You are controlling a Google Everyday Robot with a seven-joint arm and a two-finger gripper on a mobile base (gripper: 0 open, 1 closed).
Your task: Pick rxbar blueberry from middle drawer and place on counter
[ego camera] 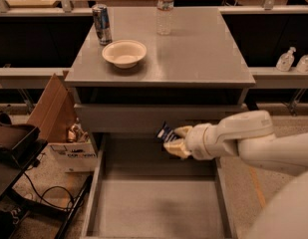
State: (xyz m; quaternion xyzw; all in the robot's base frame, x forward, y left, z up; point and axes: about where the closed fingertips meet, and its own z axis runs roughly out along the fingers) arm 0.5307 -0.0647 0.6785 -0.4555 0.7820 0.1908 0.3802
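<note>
My gripper [174, 139] is shut on the rxbar blueberry [165, 132], a small dark navy bar with white print. It holds the bar in the air above the back of the open middle drawer [158, 203], in front of the closed drawer front above it. The bar sticks out to the left of the cream fingers [177, 148]. The drawer floor is bare grey. The counter [193, 49] is the grey cabinet top above and behind the gripper.
On the counter stand a blue-silver can [100, 24], a white bowl [124, 53] and a clear water bottle [165, 8]. An open cardboard box [69, 143] sits left of the cabinet. Sanitiser bottles [285, 59] stand on a ledge at right.
</note>
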